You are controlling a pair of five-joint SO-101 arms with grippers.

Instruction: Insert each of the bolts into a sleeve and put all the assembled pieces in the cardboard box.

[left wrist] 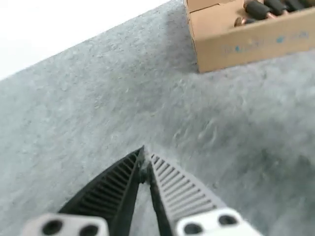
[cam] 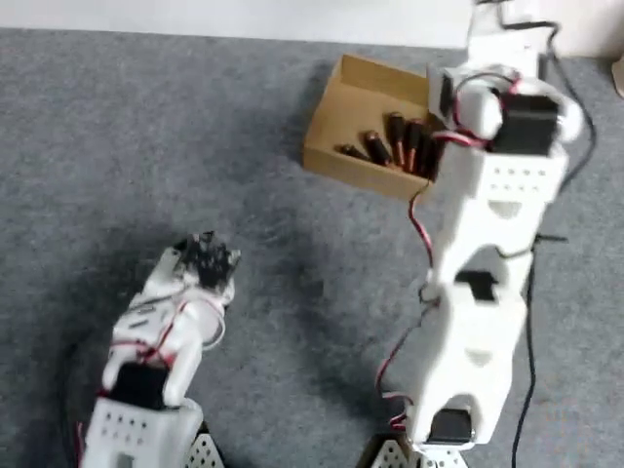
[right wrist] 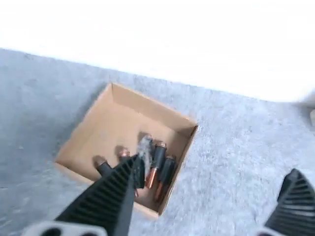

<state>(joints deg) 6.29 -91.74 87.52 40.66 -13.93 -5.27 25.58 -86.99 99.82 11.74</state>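
your pieces (cam: pixel 395 144) lie in the box (cam: pixel 346 161); left claw (left wrist: pixel 145 162) closed, right claw (right wrist: pixel 215 169) wide, both empty; looks done.

No legible text — the cardboard box (left wrist: pixel 209 49) bears blue print (left wrist: pixel 261 46) (blurred).

assembled pieces (cam: pixel 395 144): in cardboard box (cam: pixel 356 102) | right tool (right wrist: pixel 216 169): above it | left tool (left wrist: pixel 145 153): well apart

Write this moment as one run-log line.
left end effector: shut, empty | right end effector: open, near cardboard box | assembled pieces: in box
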